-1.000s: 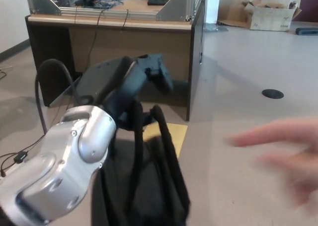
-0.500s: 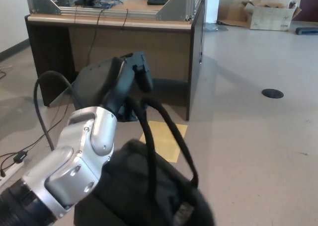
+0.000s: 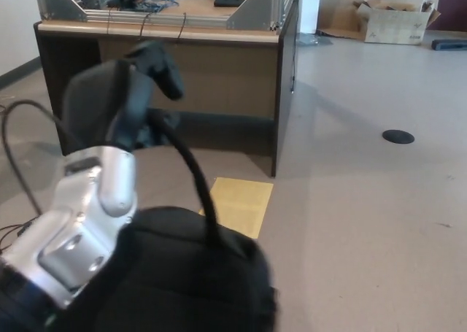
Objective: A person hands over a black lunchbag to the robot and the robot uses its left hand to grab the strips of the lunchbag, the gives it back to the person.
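lunchbag (image 3: 182, 273) blurred, cut off below — strap top hidden

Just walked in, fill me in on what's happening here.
The robot's left hand is raised and closed on the straps of a black lunchbag, which hangs below it above the floor. No person is in view right now, and the right hand isn't visible. A wooden desk stands behind.

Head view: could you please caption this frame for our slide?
Robot's left hand lifts a black lunchbag by its strap beside a wooden desk.
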You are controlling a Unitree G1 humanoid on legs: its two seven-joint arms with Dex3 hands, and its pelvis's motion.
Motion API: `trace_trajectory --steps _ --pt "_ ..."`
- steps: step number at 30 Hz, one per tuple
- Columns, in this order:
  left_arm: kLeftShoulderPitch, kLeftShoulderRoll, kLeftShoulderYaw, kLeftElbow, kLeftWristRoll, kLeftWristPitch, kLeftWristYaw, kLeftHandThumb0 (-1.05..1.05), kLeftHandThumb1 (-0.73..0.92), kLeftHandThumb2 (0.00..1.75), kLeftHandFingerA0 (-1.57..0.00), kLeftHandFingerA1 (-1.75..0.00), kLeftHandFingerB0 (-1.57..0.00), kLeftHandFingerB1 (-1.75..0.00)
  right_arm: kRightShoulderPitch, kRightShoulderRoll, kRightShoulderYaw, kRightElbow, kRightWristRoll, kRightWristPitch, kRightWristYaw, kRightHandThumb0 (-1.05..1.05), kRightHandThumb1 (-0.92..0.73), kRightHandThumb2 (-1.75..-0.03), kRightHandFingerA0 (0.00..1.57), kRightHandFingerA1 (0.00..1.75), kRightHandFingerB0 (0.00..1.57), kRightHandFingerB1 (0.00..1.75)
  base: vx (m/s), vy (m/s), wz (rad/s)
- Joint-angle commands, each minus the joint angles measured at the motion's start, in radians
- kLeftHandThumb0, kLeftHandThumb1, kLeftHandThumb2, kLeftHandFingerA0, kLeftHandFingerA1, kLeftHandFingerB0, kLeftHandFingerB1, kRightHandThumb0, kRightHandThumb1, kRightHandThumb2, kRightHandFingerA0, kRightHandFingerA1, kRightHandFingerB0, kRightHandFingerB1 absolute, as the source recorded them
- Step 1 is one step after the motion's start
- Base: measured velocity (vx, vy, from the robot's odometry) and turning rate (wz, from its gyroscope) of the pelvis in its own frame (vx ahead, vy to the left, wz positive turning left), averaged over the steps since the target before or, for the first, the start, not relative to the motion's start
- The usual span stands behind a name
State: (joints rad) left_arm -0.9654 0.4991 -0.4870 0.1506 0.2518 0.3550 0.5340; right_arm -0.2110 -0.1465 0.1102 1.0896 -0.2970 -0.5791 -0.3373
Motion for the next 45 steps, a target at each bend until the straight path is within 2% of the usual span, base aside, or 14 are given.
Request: trace_trajectory --steps 1,3,4,15,19,22,23,24,28,30,32,33,41,45 --pt "0.168 0.14 0.387 -0.272 0.246 -0.516 0.483 -0.15 0.67 0.56 -0.77 -1.75 -0.6 -1.65 -0.003 -0.025 -0.008 0.001 0.01 -0.017 0.018 -0.44 -0.46 -0.84 0.41 0.58 0.34 0.51 0.0 0.0 0.0" --pt "0.215 0.147 0.454 -0.369 0.257 -0.538 0.462 -0.13 0.65 0.57 -0.79 -1.75 -0.62 -1.64 -0.005 -0.027 -0.006 0.003 0.004 -0.017 0.006 -0.42 -0.46 -0.85 0.41 0.59 0.34 0.51 0.0 0.0 0.0" --pt "0.234 0.153 0.472 -0.416 0.289 -0.5 0.465 -0.14 0.63 0.56 -0.83 -1.75 -0.65 -1.63 -0.006 -0.028 -0.005 0.002 0.001 -0.017 0.002 -0.39 -0.63 -0.58 0.48 0.47 0.46 0.38 0.0 0.0 0.0" --pt "0.406 0.151 0.698 -0.619 0.31 -0.572 0.394 -0.1 0.66 0.58 -0.88 -1.75 -0.63 -1.69 -0.006 -0.034 -0.001 -0.007 -0.009 -0.001 -0.006 -0.39 -0.63 -0.59 0.49 0.47 0.46 0.38 0.0 0.0 0.0" --pt "0.577 0.114 0.821 -0.716 0.278 -0.615 0.334 -0.13 0.68 0.58 -0.86 -1.75 -0.63 -1.7 -0.015 -0.029 -0.007 -0.005 -0.001 0.003 0.003 -0.37 -0.63 -0.59 0.48 0.46 0.46 0.38 0.0 0.0 0.0" --pt "0.725 0.09 0.908 -0.726 0.321 -0.662 0.366 -0.14 0.66 0.59 -0.9 -1.75 -0.62 -1.71 -0.012 -0.031 -0.007 -0.003 -0.003 0.004 0.002 -0.37 -0.63 -0.58 0.48 0.46 0.46 0.38 0.0 0.0 0.0" --pt "0.779 0.073 0.93 -0.718 0.313 -0.697 0.37 -0.17 0.48 0.84 -1.24 -1.43 -0.95 -1.28 -0.011 -0.032 -0.006 -0.001 -0.005 0.001 0.0 -0.37 -0.63 -0.58 0.49 0.47 0.47 0.38 0.0 0.0 0.0" --pt "0.826 0.059 0.944 -0.713 0.307 -0.722 0.371 -0.14 0.66 0.58 -0.92 -1.75 -0.64 -1.68 -0.009 -0.032 -0.005 0.0 -0.007 0.001 0.0 -0.39 -0.64 -0.59 0.49 0.46 0.46 0.38 0.0 0.0 0.0" --pt "0.94 0.029 0.971 -0.683 0.317 -0.795 0.399 -0.16 0.64 0.58 -0.93 -1.74 -0.68 -1.63 -0.008 -0.026 -0.004 0.007 -0.006 -0.001 0.003 -0.39 -0.64 -0.59 0.48 0.46 0.46 0.38 0.0 0.0 0.0" --pt "1.003 0.018 0.963 -0.643 0.355 -0.83 0.442 -0.19 0.63 0.62 -0.97 -1.74 -0.69 -1.5 -0.011 -0.025 -0.007 0.006 -0.002 -0.005 0.005 -0.38 -0.64 -0.59 0.48 0.46 0.46 0.38 0.0 0.0 0.0" --pt "1.037 0.016 0.952 -0.622 0.367 -0.861 0.45 -0.16 0.64 0.59 -0.95 -1.69 -0.71 -1.57 -0.015 -0.026 -0.003 0.003 -0.011 0.012 -0.005 -0.38 -0.64 -0.59 0.49 0.45 0.46 0.38 0.0 0.0 0.0" --pt "1.053 0.012 0.943 -0.62 0.38 -0.866 0.454 -0.15 0.63 0.61 -0.97 -1.75 -0.7 -1.51 -0.018 -0.025 -0.006 0.004 -0.008 0.008 -0.004 -0.36 -0.63 -0.58 0.49 0.46 0.46 0.38 0.0 0.0 0.0" --pt "1.156 -0.015 0.891 -0.593 0.456 -0.918 0.502 -0.15 0.61 0.61 -0.98 -1.73 -0.75 -1.5 -0.029 -0.026 -0.007 0.002 -0.007 0.015 0.006 -0.38 -0.63 -0.59 0.48 0.45 0.46 0.38 0.0 0.0 0.0" --pt "1.181 -0.051 0.826 -0.568 0.494 -0.937 0.53 -0.11 0.54 0.62 -0.95 -1.73 -0.78 -1.61 -0.031 -0.022 -0.01 0.008 0.0 -0.002 0.011 -0.38 -0.63 -0.58 0.48 0.46 0.46 0.39 0.0 0.0 0.0"
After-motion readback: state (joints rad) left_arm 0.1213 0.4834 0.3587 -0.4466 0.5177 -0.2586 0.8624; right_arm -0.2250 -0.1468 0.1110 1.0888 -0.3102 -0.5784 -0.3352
